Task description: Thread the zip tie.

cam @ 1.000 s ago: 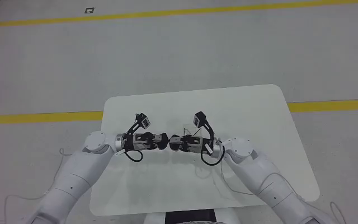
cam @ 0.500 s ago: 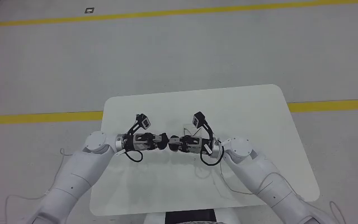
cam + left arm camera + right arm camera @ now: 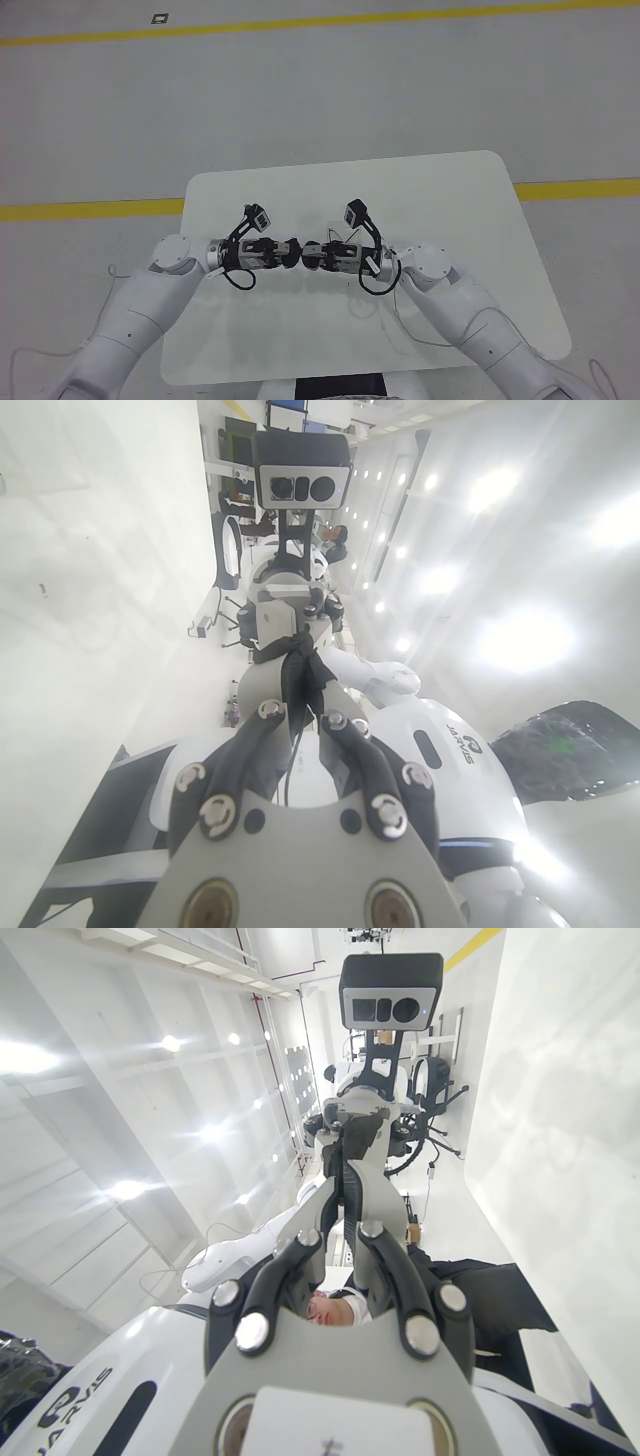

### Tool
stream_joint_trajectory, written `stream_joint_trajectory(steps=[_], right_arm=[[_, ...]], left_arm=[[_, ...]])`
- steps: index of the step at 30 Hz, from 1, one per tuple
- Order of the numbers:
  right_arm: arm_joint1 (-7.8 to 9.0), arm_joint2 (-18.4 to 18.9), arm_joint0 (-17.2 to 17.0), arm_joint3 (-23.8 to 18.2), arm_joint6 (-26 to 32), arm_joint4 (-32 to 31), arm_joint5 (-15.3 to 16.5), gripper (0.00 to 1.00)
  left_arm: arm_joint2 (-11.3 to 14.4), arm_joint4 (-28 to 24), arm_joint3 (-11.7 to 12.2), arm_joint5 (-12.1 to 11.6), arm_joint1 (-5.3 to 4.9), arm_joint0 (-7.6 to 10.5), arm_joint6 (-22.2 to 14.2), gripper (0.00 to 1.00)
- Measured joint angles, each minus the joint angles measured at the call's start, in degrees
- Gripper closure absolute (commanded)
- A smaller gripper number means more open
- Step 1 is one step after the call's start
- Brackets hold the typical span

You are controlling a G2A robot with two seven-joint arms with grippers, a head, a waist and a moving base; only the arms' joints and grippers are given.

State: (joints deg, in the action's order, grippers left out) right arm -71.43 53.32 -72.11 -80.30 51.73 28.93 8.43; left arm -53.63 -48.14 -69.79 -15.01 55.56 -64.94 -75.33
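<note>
Both grippers hover over the middle of the white table, pointing at each other with their tips touching. My left gripper is shut. A thin black strip, apparently the zip tie, runs between its fingers. My right gripper is also shut, pressed tip to tip against the left one. Its ribbed pads are closed together. The spot where the tie meets between the two sets of tips is hidden by the dark fingertips.
Black cable loops hang under each wrist. The tabletop around the arms is white and bare but for a pale, squarish thing by my right gripper. Yellow floor lines run beyond the table's edges.
</note>
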Motion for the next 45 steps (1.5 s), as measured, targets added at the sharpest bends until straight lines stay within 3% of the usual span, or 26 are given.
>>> stream_joint_trajectory(steps=[7,16,19,21,23,29,35,45], right_arm=[[-0.03,0.0,0.0,0.2,-0.2,0.1,0.0,0.77],[0.04,0.4,-0.2,0.1,-0.3,0.1,0.1,0.73],[0.10,0.7,-0.3,0.1,-0.3,0.1,0.1,0.71],[0.18,1.1,-0.4,0.3,-0.4,0.2,0.2,0.70],[0.26,1.5,-0.5,0.4,-0.5,0.4,0.4,0.69],[0.63,3.1,-1.1,0.6,-0.5,0.6,0.6,0.66],[0.86,3.8,-1.7,0.2,-0.6,0.7,0.5,0.65],[0.90,3.9,-1.9,0.1,-0.8,0.5,0.3,0.65]], left_arm=[[-0.4,-0.7,0.2,0.0,0.03,-0.17,-0.6,1.00],[-1.0,-0.6,0.2,-0.2,0.01,-0.30,-0.8,1.00],[-1.6,0.0,0.2,-1.8,-0.08,-0.36,-0.5,1.00],[-2.2,1.9,-0.1,-4.2,-0.23,-0.34,0.4,1.00],[-3.0,3.4,-1.2,-4.7,-0.32,-0.56,0.8,1.00],[-8.3,9.6,-6.8,-4.5,-0.25,-3.59,1.8,1.00],[-12.7,14.3,-10.1,-4.5,0.73,-6.48,2.4,1.00],[-16.0,17.1,-10.7,-4.5,2.74,-8.47,1.3,1.00]])
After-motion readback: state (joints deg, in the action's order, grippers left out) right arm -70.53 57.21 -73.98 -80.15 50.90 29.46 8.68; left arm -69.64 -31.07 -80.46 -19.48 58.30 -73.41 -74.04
